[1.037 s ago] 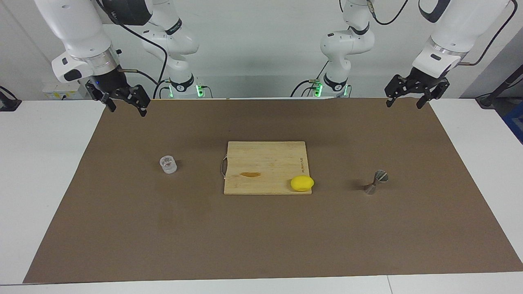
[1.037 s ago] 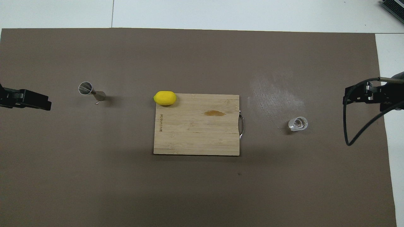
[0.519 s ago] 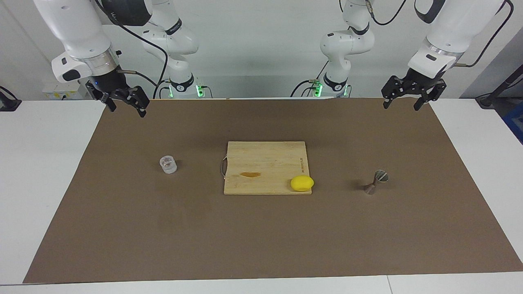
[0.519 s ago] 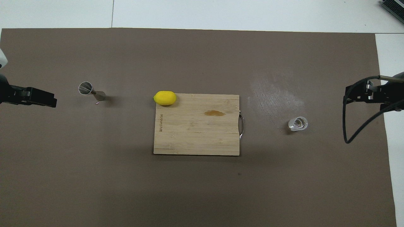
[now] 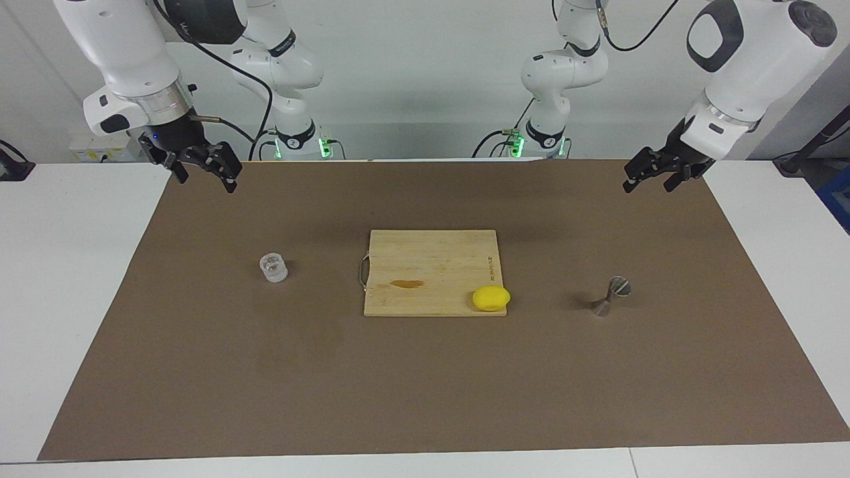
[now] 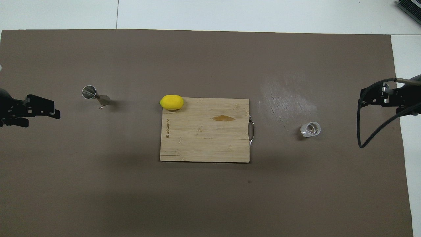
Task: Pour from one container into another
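Two pincers, both wide open and empty. Left pincer (image 5: 652, 179) hangs over the mat at its own end; right pincer (image 5: 202, 171) likewise at its end.

Cup (image 5: 273, 267): clear glass, upright, mid-mat toward the right arm's end; contents too faint to tell.

Jigger (image 5: 611, 296): steel, upright, toward the left arm's end; bowl looks empty.

Board (image 5: 431, 262) at centre carries a lemon (image 5: 491, 298).

Step, as judged: reach for cup; grip low across its walls, keep it level.

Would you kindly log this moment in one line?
left gripper open, raised | right gripper open, raised | clear glass cup, grey steel jigger untouched
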